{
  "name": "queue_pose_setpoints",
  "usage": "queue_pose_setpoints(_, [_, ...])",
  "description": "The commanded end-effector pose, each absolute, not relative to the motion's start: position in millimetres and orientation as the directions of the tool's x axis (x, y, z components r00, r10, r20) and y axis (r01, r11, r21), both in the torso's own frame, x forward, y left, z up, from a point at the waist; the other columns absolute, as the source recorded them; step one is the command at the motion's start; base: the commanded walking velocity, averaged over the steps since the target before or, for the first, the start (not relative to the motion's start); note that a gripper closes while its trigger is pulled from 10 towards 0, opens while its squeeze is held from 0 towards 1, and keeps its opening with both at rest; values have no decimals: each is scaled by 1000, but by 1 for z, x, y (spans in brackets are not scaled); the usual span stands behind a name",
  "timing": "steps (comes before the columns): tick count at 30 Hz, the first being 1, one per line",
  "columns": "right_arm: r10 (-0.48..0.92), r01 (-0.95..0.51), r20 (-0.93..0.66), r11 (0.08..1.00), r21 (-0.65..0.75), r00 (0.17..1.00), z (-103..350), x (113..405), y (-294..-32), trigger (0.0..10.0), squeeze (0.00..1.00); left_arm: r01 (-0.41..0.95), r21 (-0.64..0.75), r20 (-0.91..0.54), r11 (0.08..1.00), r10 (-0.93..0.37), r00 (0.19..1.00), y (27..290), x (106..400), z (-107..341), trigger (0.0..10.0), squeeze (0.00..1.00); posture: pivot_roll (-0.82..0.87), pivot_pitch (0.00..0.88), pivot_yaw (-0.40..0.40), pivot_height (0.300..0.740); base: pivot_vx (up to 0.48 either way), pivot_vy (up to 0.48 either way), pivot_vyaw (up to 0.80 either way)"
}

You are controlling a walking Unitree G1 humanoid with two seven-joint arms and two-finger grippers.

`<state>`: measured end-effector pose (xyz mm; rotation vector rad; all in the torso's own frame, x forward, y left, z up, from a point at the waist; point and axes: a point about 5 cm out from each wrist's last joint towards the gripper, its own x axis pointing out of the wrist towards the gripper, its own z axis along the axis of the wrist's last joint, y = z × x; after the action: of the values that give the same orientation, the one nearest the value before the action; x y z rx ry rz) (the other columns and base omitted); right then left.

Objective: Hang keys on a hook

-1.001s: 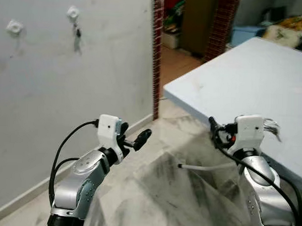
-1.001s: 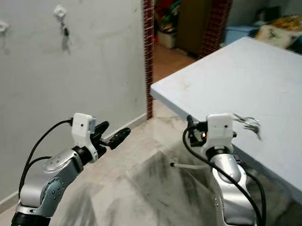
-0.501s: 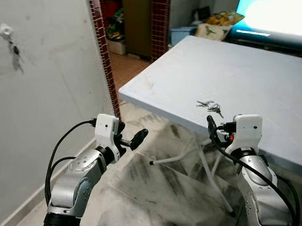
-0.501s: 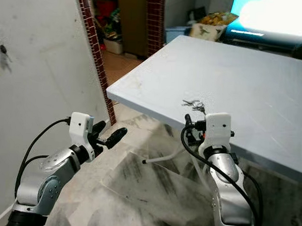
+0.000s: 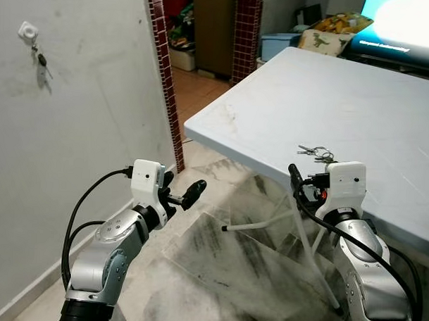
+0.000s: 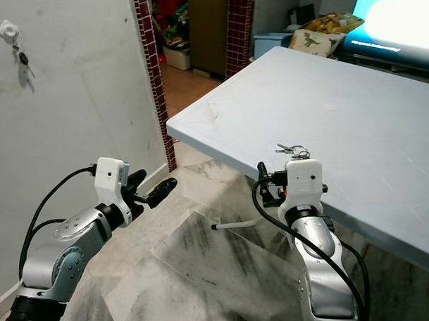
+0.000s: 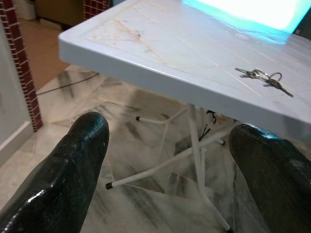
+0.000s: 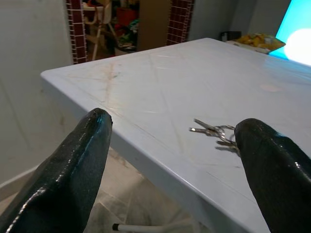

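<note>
A bunch of keys (image 5: 315, 151) lies on the white table (image 5: 385, 110) near its front edge, just beyond my right gripper (image 8: 175, 121). That gripper is open and held higher than the table top, with nothing between its fingers; the keys (image 8: 216, 131) lie ahead of it. My left gripper (image 5: 184, 187) is open too, held over the floor to the left of the table. On the grey wall at the far left a white hook (image 5: 26, 31) carries another small set of keys (image 5: 42, 59).
White folding legs (image 5: 283, 219) stand under the table. A red brick pillar (image 5: 164, 81) edges a doorway into a cluttered back room. The floor (image 5: 217, 273) is grey marble. A bright screen (image 5: 410, 19) glows at the table's far side.
The camera has swung right, then slightly back left: more of the table has come into view and the wall hook has slid left. Both arms have turned with the camera.
</note>
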<state>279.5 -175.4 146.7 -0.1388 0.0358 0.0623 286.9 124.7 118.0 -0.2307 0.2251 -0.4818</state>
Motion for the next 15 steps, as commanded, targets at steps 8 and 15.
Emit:
queue_pose_setpoints(8, [63,-67,-36,988,-136,997,150,281,-174,10000,0,421,-258,-161,870,-468,869,127,288,118,10000,0,-64,0,71,740,95,0,-591])
queue_pose_setpoints(15, [61,-66,-37,989,-132,997,149,280,-174,10000,0,422,-252,-164,871,-468,868,126,288,117,10000,0,-63,0,72,740,288,0,-271])
